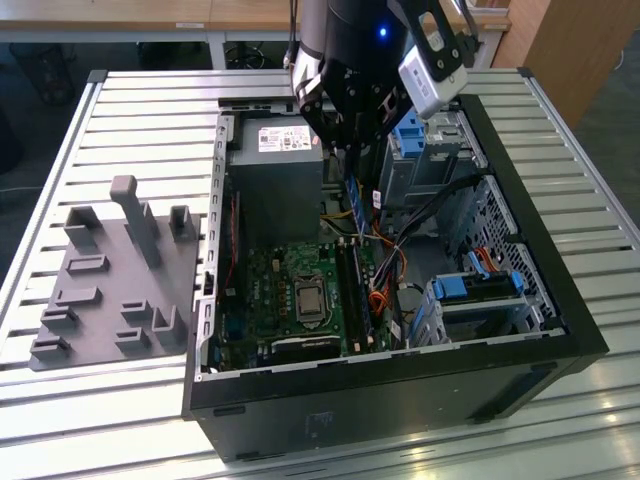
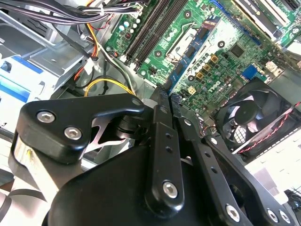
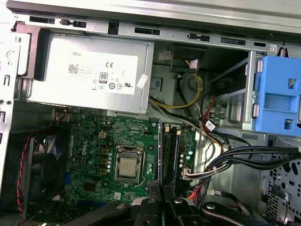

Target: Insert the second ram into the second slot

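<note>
Over the open computer case (image 1: pixel 400 370), my gripper (image 1: pixel 350 165) is shut on the second ram (image 1: pixel 352 205), a thin dark-blue stick hanging on edge below the fingers. It hovers above the motherboard (image 1: pixel 270 290), near the far end of the long black memory slots (image 1: pixel 355 285), apart from them. In the second wrist view the gripper (image 2: pixel 164 96) pinches the stick (image 2: pixel 186 66), its chip-covered face showing, with the slots (image 2: pixel 155 26) beyond it. In the first wrist view the gripper (image 3: pixel 162 207) sits in line with the slots (image 3: pixel 170 150). I cannot tell which slot the stick lines up with.
A grey power supply (image 1: pixel 275 170) stands just behind the slots, and the processor socket (image 1: pixel 308 298) lies beside them. Bundled cables (image 1: pixel 400 215) and bright-blue drive brackets (image 1: pixel 410 135) crowd the exterior view's right. A fan (image 2: pixel 254 117) sits at the case wall. A grey fixture plate (image 1: pixel 110 280) lies outside.
</note>
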`<state>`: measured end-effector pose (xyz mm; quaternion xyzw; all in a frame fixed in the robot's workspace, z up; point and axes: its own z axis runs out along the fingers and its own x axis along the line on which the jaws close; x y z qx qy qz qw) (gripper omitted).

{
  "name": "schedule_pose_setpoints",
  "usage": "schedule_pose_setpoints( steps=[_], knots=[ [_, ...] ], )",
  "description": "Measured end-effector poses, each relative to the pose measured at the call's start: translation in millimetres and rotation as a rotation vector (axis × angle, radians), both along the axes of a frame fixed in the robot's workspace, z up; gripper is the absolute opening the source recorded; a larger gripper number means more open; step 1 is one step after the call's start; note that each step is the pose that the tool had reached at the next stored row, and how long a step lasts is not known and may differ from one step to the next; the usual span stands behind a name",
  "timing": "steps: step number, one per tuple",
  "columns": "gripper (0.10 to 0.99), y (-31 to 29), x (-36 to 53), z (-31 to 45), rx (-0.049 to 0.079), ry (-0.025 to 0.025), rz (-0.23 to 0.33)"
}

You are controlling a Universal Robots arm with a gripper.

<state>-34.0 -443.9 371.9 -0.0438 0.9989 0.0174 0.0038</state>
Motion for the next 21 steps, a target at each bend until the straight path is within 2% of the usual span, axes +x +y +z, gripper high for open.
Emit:
schedule_pose_setpoints(
  steps=[9, 21],
  knots=[
    [0.137, -0.1, 0.0, -1.6, -0.001, 0.0000, -0.006],
    [0.137, -0.1, 0.0, -4.0, -0.005, 0.0001, -0.057]
  ],
)
